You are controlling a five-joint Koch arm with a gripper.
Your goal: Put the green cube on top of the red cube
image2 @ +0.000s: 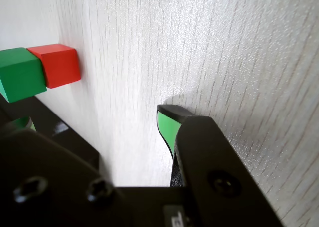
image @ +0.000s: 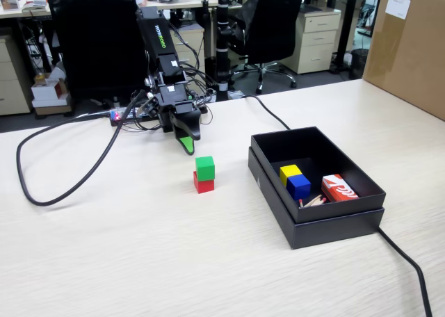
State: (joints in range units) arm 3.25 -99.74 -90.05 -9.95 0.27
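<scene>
The green cube [image: 205, 167] sits on top of the red cube [image: 203, 185] in the middle of the table, slightly offset from it. The wrist view lies on its side and shows the green cube [image2: 20, 73] pressed against the red cube [image2: 56, 63] at the upper left. My gripper [image: 186, 144] hangs behind the stack near the arm's base, apart from both cubes and holding nothing. In the wrist view my gripper [image2: 94, 117] is open, with bare table showing between the green-padded finger [image2: 167, 127] and the other jaw.
A black open box [image: 334, 230] stands right of the stack and holds a yellow cube [image: 289, 172], a blue cube [image: 299, 185] and a red-and-white printed box [image: 338, 188]. A black cable [image: 62, 185] loops on the left. A cardboard box [image: 410, 46] stands at the far right.
</scene>
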